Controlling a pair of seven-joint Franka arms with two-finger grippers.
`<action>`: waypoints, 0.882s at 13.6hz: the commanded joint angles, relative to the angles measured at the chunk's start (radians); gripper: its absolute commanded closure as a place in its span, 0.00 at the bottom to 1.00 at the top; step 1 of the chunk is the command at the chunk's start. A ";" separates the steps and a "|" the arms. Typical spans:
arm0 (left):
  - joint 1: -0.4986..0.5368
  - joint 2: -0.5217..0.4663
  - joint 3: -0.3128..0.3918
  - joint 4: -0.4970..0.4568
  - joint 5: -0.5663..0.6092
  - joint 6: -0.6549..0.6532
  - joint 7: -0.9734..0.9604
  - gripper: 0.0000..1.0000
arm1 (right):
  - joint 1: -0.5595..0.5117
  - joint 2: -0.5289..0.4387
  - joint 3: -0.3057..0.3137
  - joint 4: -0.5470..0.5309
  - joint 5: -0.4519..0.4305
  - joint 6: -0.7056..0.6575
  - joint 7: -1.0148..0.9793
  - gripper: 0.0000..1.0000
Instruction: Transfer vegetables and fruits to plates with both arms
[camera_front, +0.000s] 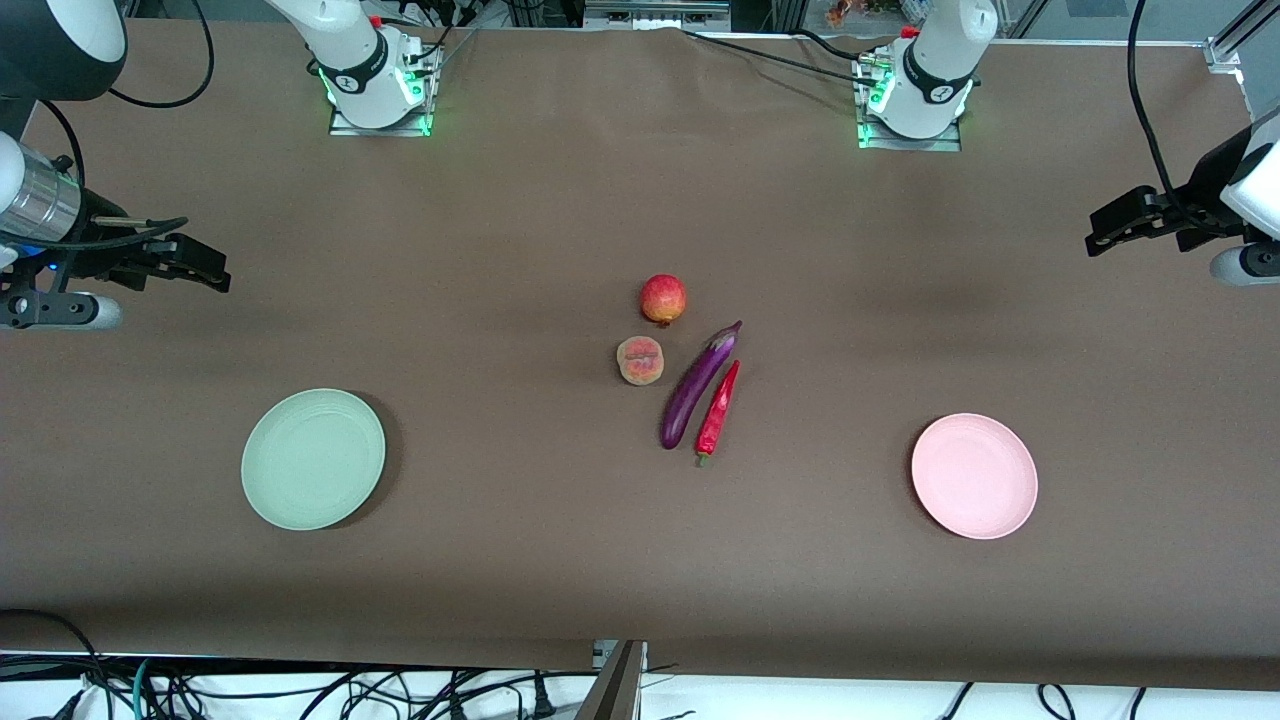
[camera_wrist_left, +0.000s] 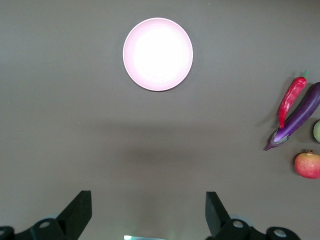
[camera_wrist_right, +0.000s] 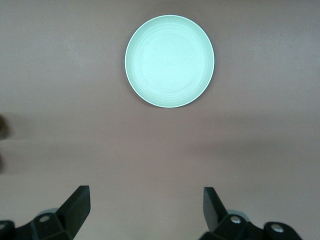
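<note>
The pomegranate (camera_front: 663, 298), peach (camera_front: 640, 360), purple eggplant (camera_front: 697, 386) and red chili (camera_front: 718, 411) lie together at the table's middle. The green plate (camera_front: 313, 458) lies toward the right arm's end, the pink plate (camera_front: 974, 476) toward the left arm's end. My right gripper (camera_front: 215, 272) is open and empty, up over bare table at its end; its view shows the green plate (camera_wrist_right: 169, 61). My left gripper (camera_front: 1097, 240) is open and empty over its end; its view shows the pink plate (camera_wrist_left: 158, 54), chili (camera_wrist_left: 291, 100), eggplant (camera_wrist_left: 298, 117) and pomegranate (camera_wrist_left: 307, 165).
The brown table cover (camera_front: 520, 560) runs to the front edge, where cables hang below. The two arm bases (camera_front: 378, 85) stand along the edge farthest from the front camera.
</note>
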 joint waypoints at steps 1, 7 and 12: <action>0.008 0.000 -0.004 0.004 0.004 0.004 0.007 0.00 | -0.012 0.001 0.006 0.003 0.005 0.011 -0.009 0.00; 0.008 0.000 -0.004 0.004 0.004 0.004 0.008 0.00 | -0.013 0.001 0.004 0.003 0.003 0.025 -0.009 0.00; 0.006 0.000 -0.006 0.004 0.004 0.004 0.007 0.00 | -0.019 0.001 0.004 0.003 0.005 0.025 -0.009 0.00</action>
